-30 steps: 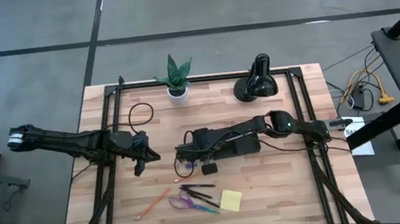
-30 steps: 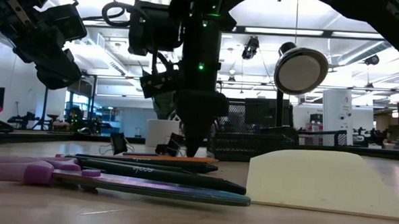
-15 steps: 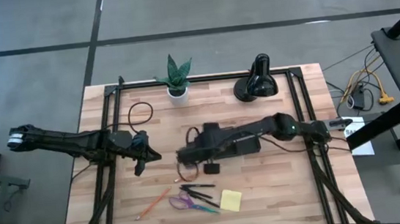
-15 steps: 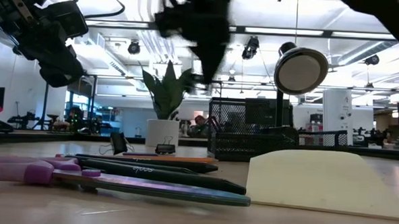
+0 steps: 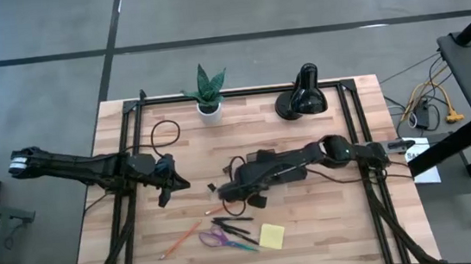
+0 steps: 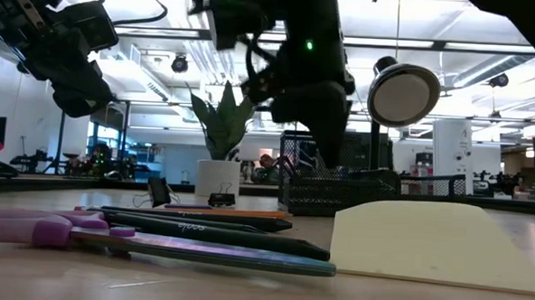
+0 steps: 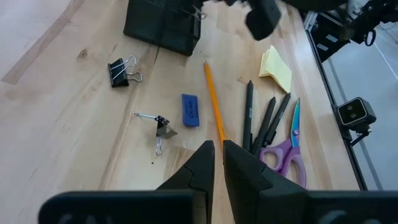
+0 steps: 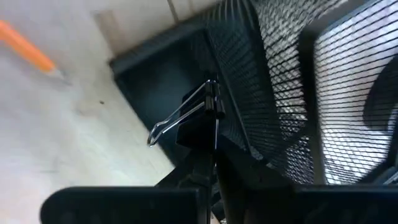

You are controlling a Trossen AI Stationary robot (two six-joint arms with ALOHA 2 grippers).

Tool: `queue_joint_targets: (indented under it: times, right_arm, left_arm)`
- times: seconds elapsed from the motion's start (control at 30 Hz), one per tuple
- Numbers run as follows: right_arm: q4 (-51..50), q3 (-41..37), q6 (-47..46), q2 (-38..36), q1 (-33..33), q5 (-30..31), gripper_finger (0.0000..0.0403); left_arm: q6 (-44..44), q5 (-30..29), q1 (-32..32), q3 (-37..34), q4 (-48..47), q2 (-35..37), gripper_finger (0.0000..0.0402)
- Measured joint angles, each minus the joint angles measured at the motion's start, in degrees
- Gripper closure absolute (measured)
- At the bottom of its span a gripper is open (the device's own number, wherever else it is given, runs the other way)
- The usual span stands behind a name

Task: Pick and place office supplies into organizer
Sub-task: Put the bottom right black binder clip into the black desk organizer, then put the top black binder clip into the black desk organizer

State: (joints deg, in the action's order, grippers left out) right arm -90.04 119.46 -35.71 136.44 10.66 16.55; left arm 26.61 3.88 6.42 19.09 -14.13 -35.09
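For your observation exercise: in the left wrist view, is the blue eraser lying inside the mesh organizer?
No, the blue eraser lies on the bare wooden table, apart from the mesh organizer.

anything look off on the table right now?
Nothing is spilled or damaged. The supplies lie loose: scissors, pens, pencil, sticky pad, blue eraser and two binder clips. The right gripper holds another binder clip over the mesh organizer.
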Motion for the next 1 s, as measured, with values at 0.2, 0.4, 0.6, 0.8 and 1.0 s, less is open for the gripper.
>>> queue_joint_targets:
  times: [0.2, 0.4, 0.6, 0.8, 1.0]
  right_arm:
    - [0.0, -3.7, -4.2, 0.0, -0.2, -0.4, 0.0389]
    - [0.4, -2.1, -4.3, 0.0, 0.2, 0.7, 0.0332]
    - [7.4, 4.6, 8.6, 0.0, 2.6, 7.0, 0.0266]
    - [31.7, 6.1, 40.9, 0.3, 4.7, 8.1, 0.0235]
    - [30.2, 3.5, 39.0, 0.5, -0.4, 10.7, 0.0230]
  left_arm:
    - [0.0, 0.0, 0.0, 0.0, 0.1, -0.1, 0.0385]
    - [0.0, 0.0, 0.0, 0.0, 0.1, -0.2, 0.0385]
    - [0.0, 0.0, 0.0, 0.0, 0.1, -0.9, 0.0385]
    - [0.0, 0.0, 0.0, 0.0, 0.1, -0.9, 0.0385]
    - [0.1, 0.1, 0.0, 0.0, 0.0, -0.7, 0.0385]
